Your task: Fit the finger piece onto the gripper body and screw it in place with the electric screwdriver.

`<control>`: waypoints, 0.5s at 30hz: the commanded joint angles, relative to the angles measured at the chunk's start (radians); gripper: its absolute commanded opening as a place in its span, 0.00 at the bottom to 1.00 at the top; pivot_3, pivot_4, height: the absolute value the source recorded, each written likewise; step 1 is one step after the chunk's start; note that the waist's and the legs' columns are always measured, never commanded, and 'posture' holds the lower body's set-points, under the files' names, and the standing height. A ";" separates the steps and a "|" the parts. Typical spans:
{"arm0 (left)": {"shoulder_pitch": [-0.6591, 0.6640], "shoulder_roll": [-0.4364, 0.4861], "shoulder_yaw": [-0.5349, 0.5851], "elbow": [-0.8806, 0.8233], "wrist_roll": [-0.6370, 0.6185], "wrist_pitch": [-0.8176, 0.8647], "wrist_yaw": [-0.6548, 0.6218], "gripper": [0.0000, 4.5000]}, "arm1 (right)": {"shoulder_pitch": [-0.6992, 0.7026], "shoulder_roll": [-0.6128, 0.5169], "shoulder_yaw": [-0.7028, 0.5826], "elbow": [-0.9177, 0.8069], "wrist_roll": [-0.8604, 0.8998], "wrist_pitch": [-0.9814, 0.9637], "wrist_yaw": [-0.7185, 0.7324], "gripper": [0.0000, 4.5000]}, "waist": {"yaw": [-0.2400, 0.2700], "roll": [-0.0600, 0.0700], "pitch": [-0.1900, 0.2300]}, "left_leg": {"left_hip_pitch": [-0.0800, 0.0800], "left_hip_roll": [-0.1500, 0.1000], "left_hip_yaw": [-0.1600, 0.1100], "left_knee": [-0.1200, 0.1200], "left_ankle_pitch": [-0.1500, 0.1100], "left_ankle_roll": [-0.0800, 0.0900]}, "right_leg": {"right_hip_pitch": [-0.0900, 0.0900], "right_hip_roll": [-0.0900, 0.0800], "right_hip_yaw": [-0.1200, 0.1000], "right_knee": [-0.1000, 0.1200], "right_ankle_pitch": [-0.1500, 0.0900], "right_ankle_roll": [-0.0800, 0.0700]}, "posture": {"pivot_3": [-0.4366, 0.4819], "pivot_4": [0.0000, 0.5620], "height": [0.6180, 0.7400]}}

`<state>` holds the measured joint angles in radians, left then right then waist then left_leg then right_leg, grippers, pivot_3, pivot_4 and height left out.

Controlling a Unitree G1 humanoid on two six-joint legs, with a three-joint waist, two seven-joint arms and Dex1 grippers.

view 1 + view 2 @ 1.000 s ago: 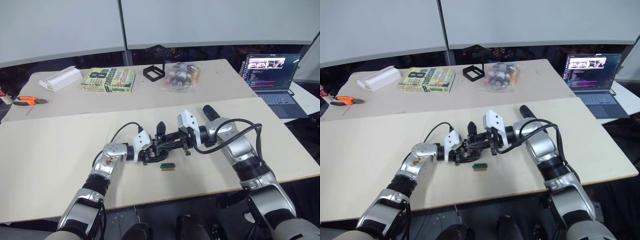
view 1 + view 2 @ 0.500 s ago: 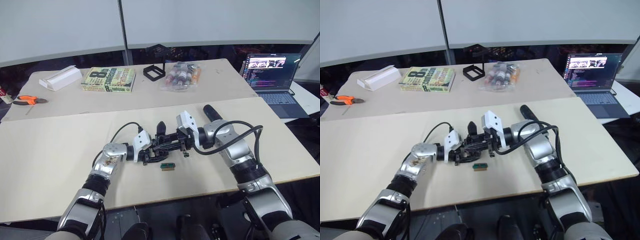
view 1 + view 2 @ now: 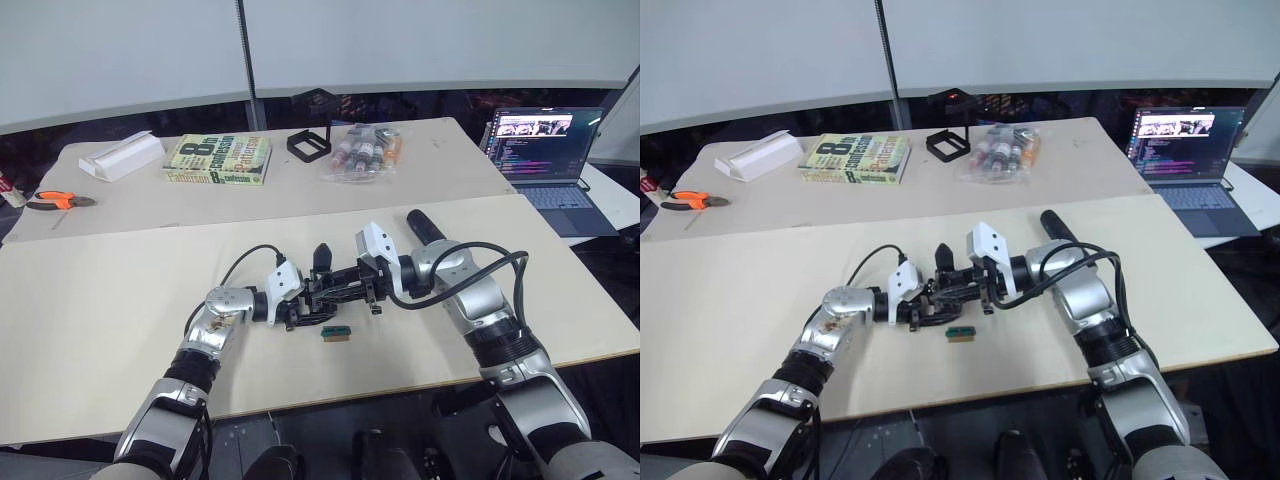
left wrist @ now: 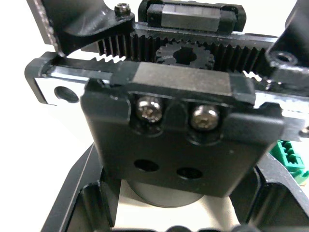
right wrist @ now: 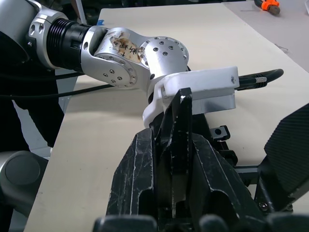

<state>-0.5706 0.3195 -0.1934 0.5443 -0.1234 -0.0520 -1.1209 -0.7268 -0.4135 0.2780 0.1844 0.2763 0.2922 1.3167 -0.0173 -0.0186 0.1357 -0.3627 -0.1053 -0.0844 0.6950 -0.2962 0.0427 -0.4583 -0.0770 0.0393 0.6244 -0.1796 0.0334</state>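
Meeting mid-table in the eye view, left gripper [image 3: 298, 312] clamps the gripper body [image 3: 322, 292] and right gripper [image 3: 345, 285] pinches the finger piece [image 5: 179, 140] against it, bare table [image 3: 100, 300] around; left wrist view: body's toothed rack fills close; right wrist view: piece upright between fingers [image 5: 133, 179].

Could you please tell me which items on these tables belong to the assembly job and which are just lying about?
In use:
gripper body, held by the left gripper
finger piece, in the right gripper
electric screwdriver, on the table behind the right arm

Lying about:
green-and-tan block
book
white box
black square frame
bag of bottles
orange pliers
laptop
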 commanded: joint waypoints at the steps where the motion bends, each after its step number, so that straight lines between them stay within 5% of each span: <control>1: 0.007 0.005 -0.002 -0.021 -0.002 -0.008 -0.011 0.53 | 0.011 0.006 0.006 -0.018 -0.003 0.004 -0.009 0.09 | 0.000 0.000 0.000 | 0.000 0.000 0.000 0.000 0.000 0.000 | 0.000 0.000 0.000 0.000 0.000 0.000 | 0.48 0.27 1.00; 15: 0.005 0.005 -0.001 -0.018 -0.003 -0.008 -0.010 0.53 | -0.014 -0.031 0.080 0.006 -0.098 0.059 -0.027 0.09 | -0.002 0.000 0.000 | 0.001 0.000 0.000 0.000 0.000 0.000 | 0.000 0.000 0.000 0.000 0.000 0.000 | 0.48 0.27 1.00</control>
<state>-0.5705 0.3230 -0.1933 0.5449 -0.1217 -0.0520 -1.1189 -0.7428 -0.4156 0.3126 0.1765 0.2509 0.3101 1.2986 -0.0191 -0.0186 0.1357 -0.3619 -0.1051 -0.0842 0.6950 -0.2961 0.0426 -0.4578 -0.0770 0.0395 0.6249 -0.1796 0.0333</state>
